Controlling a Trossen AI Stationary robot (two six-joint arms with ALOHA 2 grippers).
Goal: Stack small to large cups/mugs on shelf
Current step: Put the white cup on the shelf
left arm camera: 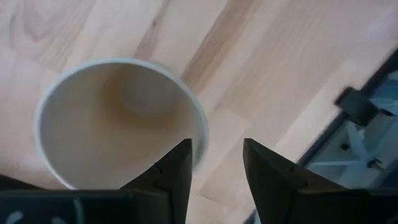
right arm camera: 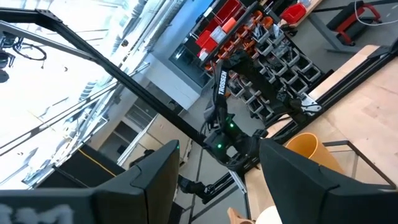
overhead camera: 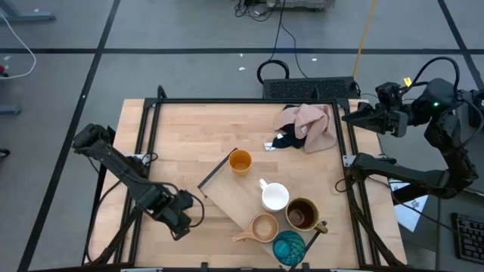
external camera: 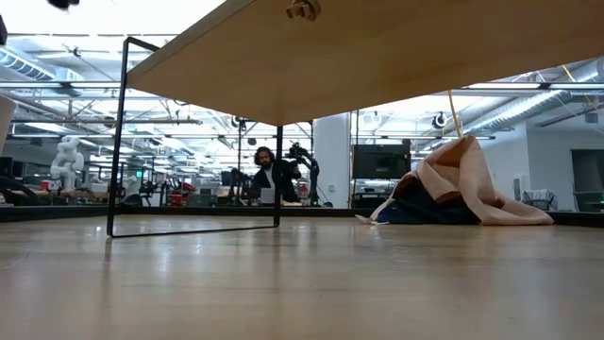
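The light wood shelf [overhead camera: 233, 193] lies slantwise near the table's middle; the low view shows its underside [external camera: 377, 47] raised on thin dark rails. On or beside it stand the orange cup [overhead camera: 240, 161], white mug [overhead camera: 274, 197], dark brown mug [overhead camera: 302, 214], tan handled cup [overhead camera: 263, 227] and teal cup [overhead camera: 288, 245]. My left gripper [overhead camera: 184, 217] is near the table's near-left side, open over the beige-grey cup [left arm camera: 118, 124], which it hides in the high view. One finger is over the cup's mouth, the other outside. My right gripper [overhead camera: 348, 118] waits open beyond the table's right edge. My left gripper [left arm camera: 216, 163] straddles the beige-grey cup's rim [left arm camera: 200, 140] from above, pointing down, with one finger [left arm camera: 177, 165] inside the mouth and the other outside the wall. The fingers are only part open; whether either finger touches the cup I cannot tell.
A pink cloth [overhead camera: 315, 125] lies heaped over a navy cloth [overhead camera: 287, 140] at the far right of the table, also seen as a heap [external camera: 462, 184] in the low view. Dark frame rails run along the table's edges. A person [external camera: 269, 175] sits in the room behind.
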